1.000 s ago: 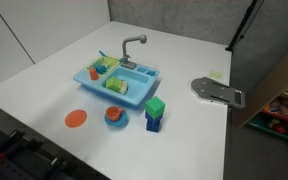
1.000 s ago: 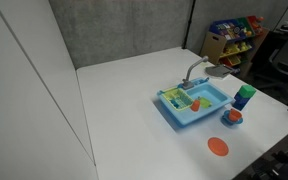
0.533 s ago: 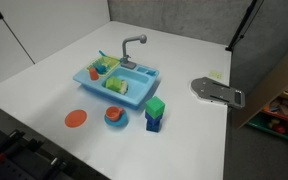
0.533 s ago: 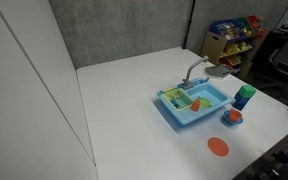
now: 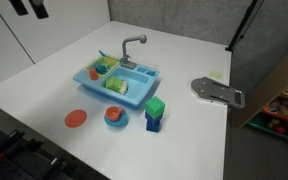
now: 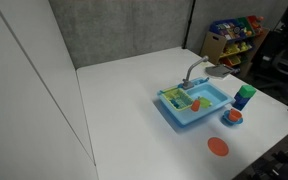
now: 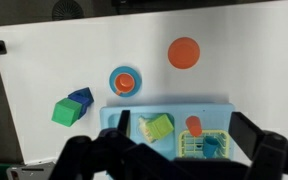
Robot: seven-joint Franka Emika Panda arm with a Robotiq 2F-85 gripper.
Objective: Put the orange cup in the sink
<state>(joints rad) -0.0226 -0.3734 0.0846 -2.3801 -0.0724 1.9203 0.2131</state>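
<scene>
- Wrist view, nearest first: the claw (image 7: 184, 165) fills the bottom edge, its dark fingers spread well apart and holding nothing.
- Just beyond it lies the light blue toy sink (image 7: 169, 105). The orange cup (image 7: 194, 126) stands on the sink's rim beside the green rack (image 7: 212, 145). A yellow-green piece (image 7: 156, 127) occupies the neighbouring basin.
- The cup looks like thin, hard plastic, so I judge it very light, stiff and rather slick. A gentle pinch across its rim or upper wall seems best, as a hard squeeze might shoot it out.
- The rack bars sit close on one side of it, so a straight descent from above looks the safest approach.
- Farther out on the white table (image 7: 254, 60) are the orange-and-blue bowl-like piece (image 7: 124, 80) and the stacked green block (image 7: 64, 111) and blue block (image 7: 81, 96).
- Farthest is the flat orange disc (image 7: 184, 52).
- Both exterior views also show the cup (image 5: 94, 76) (image 6: 195, 104) on the rim of the sink unit.
</scene>
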